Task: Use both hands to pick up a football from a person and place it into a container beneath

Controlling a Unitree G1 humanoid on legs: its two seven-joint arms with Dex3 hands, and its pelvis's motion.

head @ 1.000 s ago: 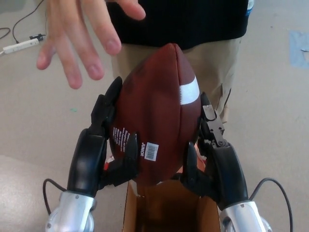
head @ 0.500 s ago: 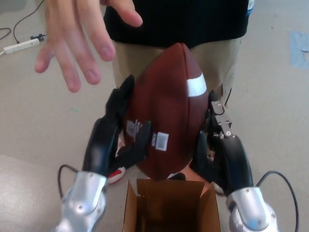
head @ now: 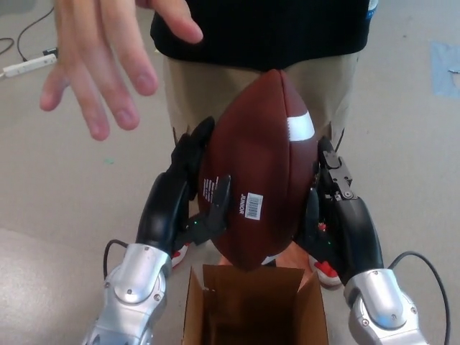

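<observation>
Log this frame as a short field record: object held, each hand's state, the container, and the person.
object: brown leather football with white stripe, upright, clamped between both hands
left hand: shut on the football's side
right hand: shut on the opposite side
container: open brown cardboard box, directly below the ball
person: open hand raised clear of the ball

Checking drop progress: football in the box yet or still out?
Out. The football is held between left hand and right hand, above the open cardboard box.

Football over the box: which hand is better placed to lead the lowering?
Neither: left hand and right hand clamp opposite sides of the football, directly above the cardboard box. Lower with both.
</observation>
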